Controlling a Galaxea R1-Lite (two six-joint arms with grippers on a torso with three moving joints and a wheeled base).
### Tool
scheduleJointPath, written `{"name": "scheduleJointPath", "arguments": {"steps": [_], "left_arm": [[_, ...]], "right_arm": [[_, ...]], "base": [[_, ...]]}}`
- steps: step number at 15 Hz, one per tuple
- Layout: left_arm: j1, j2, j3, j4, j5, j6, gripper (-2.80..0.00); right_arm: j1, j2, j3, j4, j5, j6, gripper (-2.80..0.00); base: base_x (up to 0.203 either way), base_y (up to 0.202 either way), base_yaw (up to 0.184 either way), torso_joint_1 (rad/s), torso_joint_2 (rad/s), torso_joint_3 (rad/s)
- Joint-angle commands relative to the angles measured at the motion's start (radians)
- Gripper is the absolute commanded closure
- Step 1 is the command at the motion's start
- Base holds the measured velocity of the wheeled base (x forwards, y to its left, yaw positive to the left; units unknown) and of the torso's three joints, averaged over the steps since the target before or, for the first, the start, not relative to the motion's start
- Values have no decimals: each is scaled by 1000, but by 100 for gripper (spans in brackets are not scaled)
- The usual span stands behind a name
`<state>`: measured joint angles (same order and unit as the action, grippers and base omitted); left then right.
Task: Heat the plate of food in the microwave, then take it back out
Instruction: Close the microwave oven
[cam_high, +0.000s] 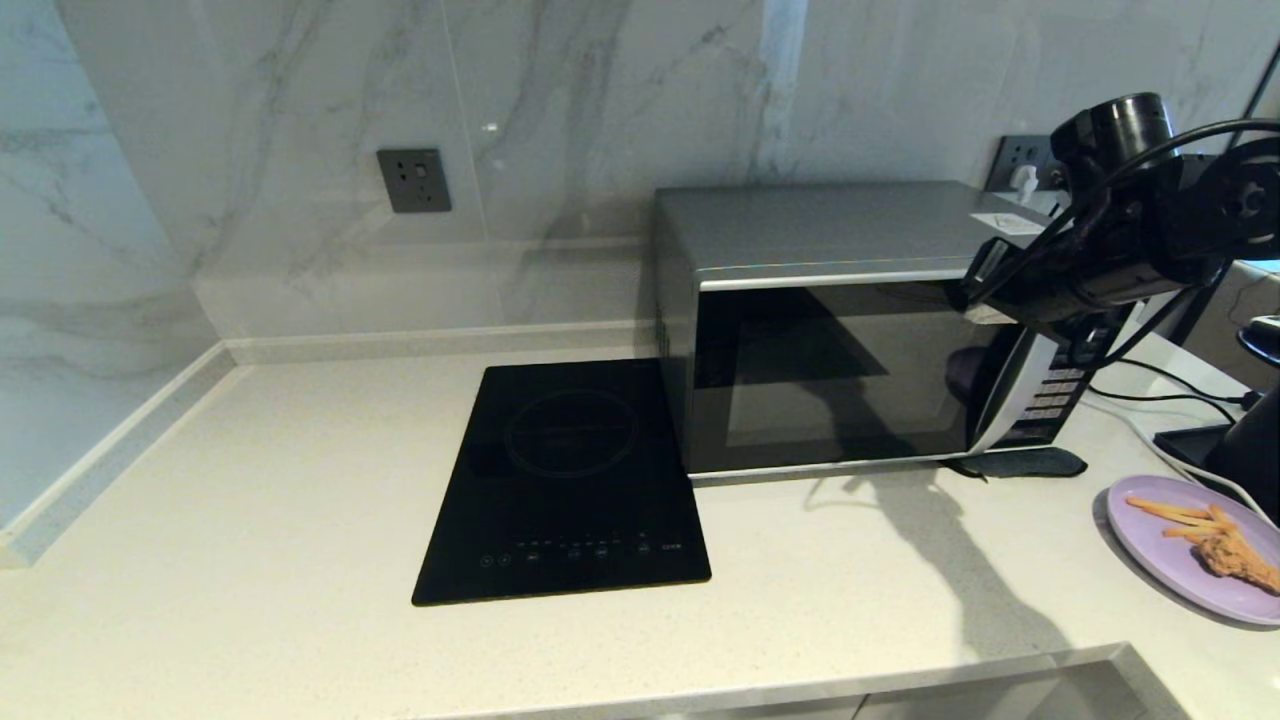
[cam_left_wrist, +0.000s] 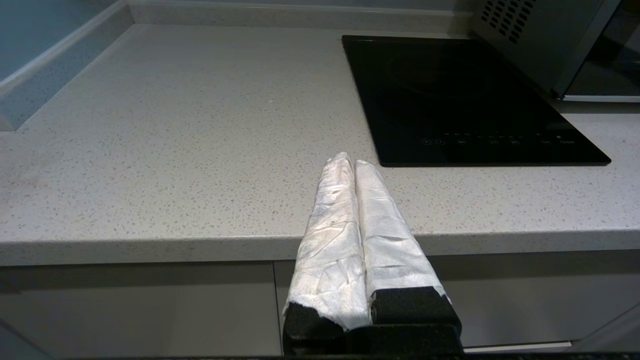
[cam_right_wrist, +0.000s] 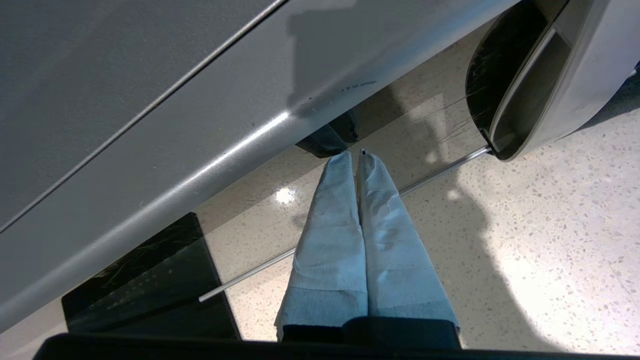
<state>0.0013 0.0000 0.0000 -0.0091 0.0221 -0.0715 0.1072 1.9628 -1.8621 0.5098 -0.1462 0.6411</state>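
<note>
The silver-grey microwave (cam_high: 800, 230) stands at the back right of the counter, its dark glass door looking closed. My right gripper (cam_high: 985, 285) hovers at the door's upper right corner, just beside the curved silver handle (cam_high: 1010, 390). In the right wrist view that gripper (cam_right_wrist: 353, 156) is shut and empty, its tips close to the glass (cam_right_wrist: 400, 140) beside the handle (cam_right_wrist: 550, 75). The lilac plate (cam_high: 1160, 555) with fries (cam_high: 1175, 515) and a brown fried piece (cam_high: 1240, 555) sits on the counter at the far right. My left gripper (cam_left_wrist: 349, 161) is shut, parked over the counter's front edge.
A flat black cooktop (cam_high: 570, 480) lies to the left of the microwave. A dark flat pad (cam_high: 1030, 462) lies under the microwave's right corner. Cables (cam_high: 1170, 390) and a black object (cam_high: 1240, 440) crowd the far right. A wall socket (cam_high: 413, 180) sits on the marble wall.
</note>
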Motion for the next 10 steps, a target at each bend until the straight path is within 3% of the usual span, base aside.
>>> {"name": "scheduleJointPath", "arguments": {"steps": [1, 6, 10], "left_arm": [[0, 2, 0, 0, 1, 0, 0], [0, 2, 0, 0, 1, -1, 0], [0, 2, 0, 0, 1, -1, 0]], "right_arm": [[-6, 0, 5, 6, -1, 3, 0], [-38, -100, 97, 10, 17, 3, 0], [-123, -272, 242, 10, 141, -35, 0]], "base": [[0, 0, 0, 0, 0, 0], [0, 0, 0, 0, 0, 0], [0, 0, 0, 0, 0, 0]]}}
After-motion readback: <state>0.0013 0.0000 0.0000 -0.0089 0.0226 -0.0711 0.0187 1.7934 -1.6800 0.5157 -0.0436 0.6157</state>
